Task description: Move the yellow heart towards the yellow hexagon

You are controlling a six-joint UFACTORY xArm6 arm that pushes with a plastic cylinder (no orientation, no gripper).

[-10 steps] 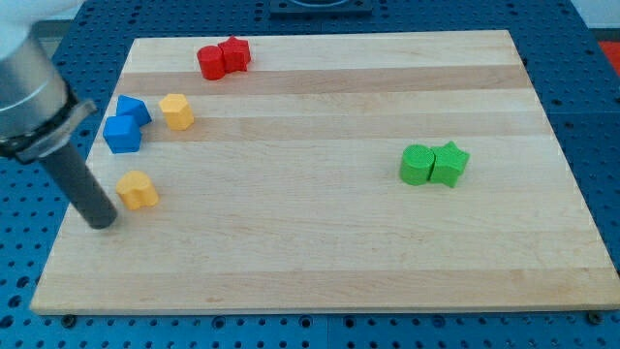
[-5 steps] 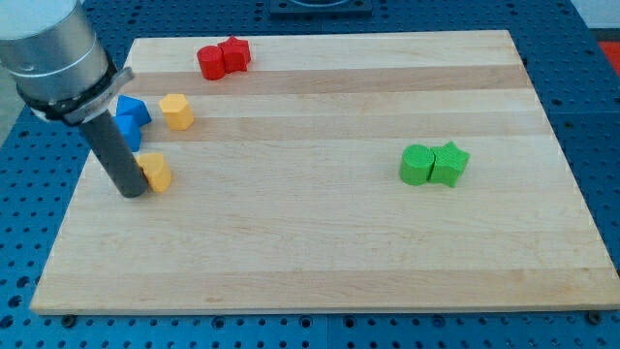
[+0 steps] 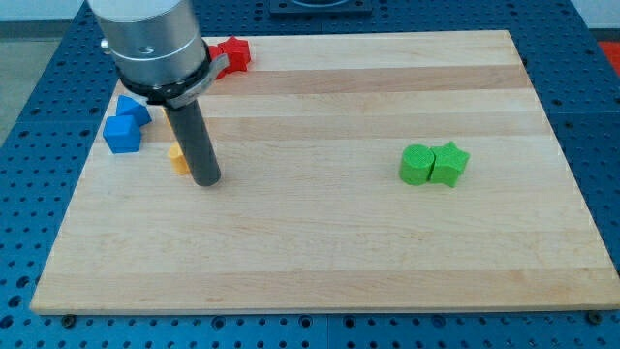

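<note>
Since a moment ago my tip (image 3: 206,180) has swung rightward, still left of the frame's centre. It has no pincer, just a rod. Only parts of two yellow blocks peek out, the lower one touching the rod's left side; its shape is hidden. Two blue blocks (image 3: 123,124) lie further left, red blocks (image 3: 231,53) above, green blocks (image 3: 433,164) at right.

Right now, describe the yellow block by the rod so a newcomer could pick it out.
On the wooden board, look at the view's left, where my tip rests. A small yellow block peeks out at the rod's left edge, mostly hidden, shape unclear. It is the lower of the two yellows showing; the two blue blocks sit further left.
</note>
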